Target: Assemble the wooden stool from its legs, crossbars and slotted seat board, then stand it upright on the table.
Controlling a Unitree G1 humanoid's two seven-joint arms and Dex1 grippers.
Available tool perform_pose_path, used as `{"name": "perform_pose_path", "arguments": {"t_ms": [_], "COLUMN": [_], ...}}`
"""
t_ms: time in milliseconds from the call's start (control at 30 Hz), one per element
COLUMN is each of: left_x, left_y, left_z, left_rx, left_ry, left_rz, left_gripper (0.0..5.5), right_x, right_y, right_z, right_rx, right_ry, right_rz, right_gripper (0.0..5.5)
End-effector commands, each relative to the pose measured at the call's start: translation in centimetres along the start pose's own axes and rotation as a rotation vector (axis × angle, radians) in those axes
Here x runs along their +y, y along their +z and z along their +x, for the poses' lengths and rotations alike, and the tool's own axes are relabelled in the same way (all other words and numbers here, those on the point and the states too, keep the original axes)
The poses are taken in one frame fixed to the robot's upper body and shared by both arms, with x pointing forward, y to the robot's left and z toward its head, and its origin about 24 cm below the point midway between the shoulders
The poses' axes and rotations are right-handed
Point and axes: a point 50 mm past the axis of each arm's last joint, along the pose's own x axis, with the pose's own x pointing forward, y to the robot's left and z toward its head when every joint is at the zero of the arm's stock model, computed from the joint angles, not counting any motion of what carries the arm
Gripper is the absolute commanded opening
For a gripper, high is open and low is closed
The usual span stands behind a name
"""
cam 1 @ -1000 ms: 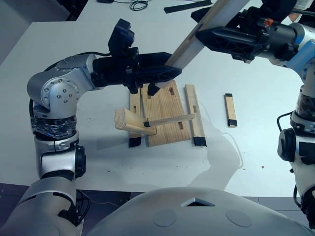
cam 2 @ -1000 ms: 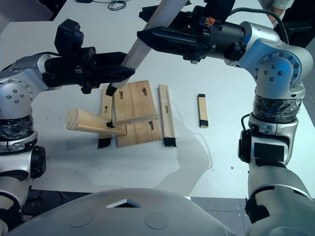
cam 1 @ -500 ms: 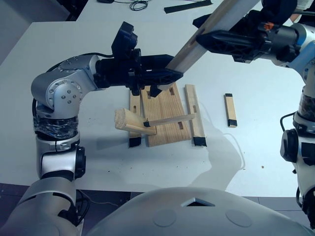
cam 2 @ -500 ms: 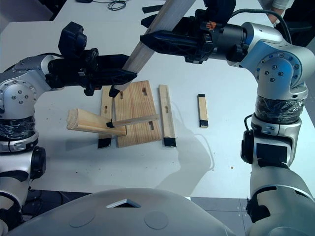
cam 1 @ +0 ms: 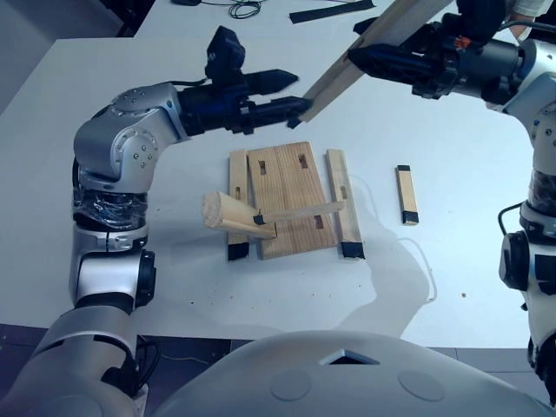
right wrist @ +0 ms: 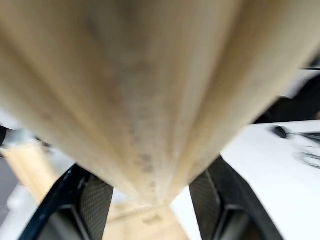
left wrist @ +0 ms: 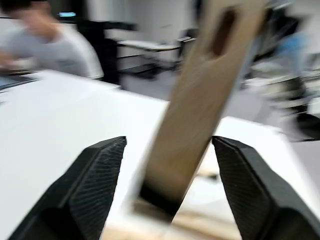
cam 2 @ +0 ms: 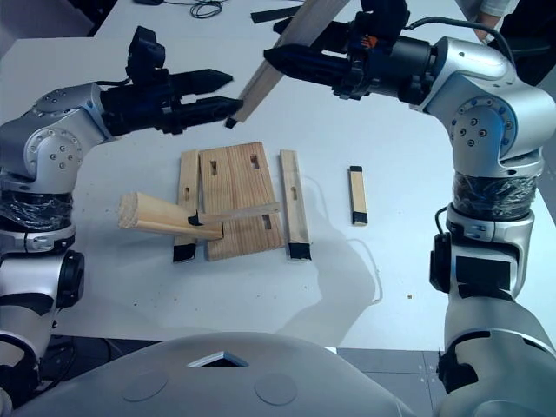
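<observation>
Right pincer (cam 1: 360,59) is clamped on a long pale wooden leg (cam 1: 330,85) with a slot and a black end cap, holding it high over the far half of the white desk (cam 1: 460,174). The leg's long axis slopes from far right and high down to near left. Its black-capped lower end sits between the fingers (left wrist: 95,185) of the left pincer (cam 1: 300,91), which stands wide open. In the left wrist view a gap shows on each side of the wood, so I judge the leg is no longer held there. The left pincer points to the right, roughly across the leg's axis, and is the nearer of the two to the free end. A handover seems to be the step in hand. It calls for little more than drawing those open fingers away from the leg's flat faces.

Below and nearer lies the flat slotted wooden seat board (cam 1: 291,200). A left slotted leg (cam 1: 238,174) lies just beside one long edge and a right slotted leg (cam 1: 343,201) just beside the other. A thick pale wooden leg stands upright in the seat board, with a thin crossbar (cam 1: 304,211) reaching from it over the board. A short black-tipped crossbar (cam 1: 405,195) lies well apart to the right. Bare desk between that crossbar and the board, and toward the near edge, gives room for setting parts down.
</observation>
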Motion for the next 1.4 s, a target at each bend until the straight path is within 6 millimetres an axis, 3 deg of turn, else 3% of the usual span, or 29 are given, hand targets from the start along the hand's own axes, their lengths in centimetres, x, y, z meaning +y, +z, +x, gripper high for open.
{"name": "perform_pose_path", "arguments": {"t_ms": [33,133,233,433,633,867,1100,1400], "left_x": [1.4,1.2,-0.2,-5.6,-7.4,-8.5,-8.2,-7.4], "left_y": [-2.5,-4.4,-6.6,-8.6,-9.4,-9.7,-9.8,-9.6], "left_z": [-2.9,-4.8,-7.2,-10.8,-10.1,-9.0,-8.9,-8.8], "left_rx": [0.134,0.228,0.341,0.462,0.450,0.419,0.432,0.439], "left_ry": [0.116,0.133,0.077,-0.185,-0.219,-0.200,-0.185,-0.163], "left_rz": [0.080,0.124,0.144,0.098,0.064,0.026,0.016,0.023], "left_gripper": [3.42,3.42,3.42,3.42,3.42,3.42,3.42,3.42], "right_x": [0.3,0.9,1.6,3.1,5.2,6.0,6.6,7.6], "right_y": [-0.6,-1.5,-2.5,-4.4,-6.7,-7.9,-8.8,-9.5], "right_z": [-1.3,-2.2,-3.6,-6.1,-5.5,-4.0,-2.8,-3.4], "right_rx": [0.068,0.105,0.142,0.229,0.262,0.257,0.221,0.262], "right_ry": [-0.048,-0.061,-0.082,-0.086,-0.039,-0.043,-0.042,0.013], "right_rz": [-0.098,-0.101,-0.072,-0.003,0.027,-0.051,-0.068,-0.048], "right_gripper": [2.01,2.01,2.01,2.01,2.01,2.01,2.01,2.01]}}
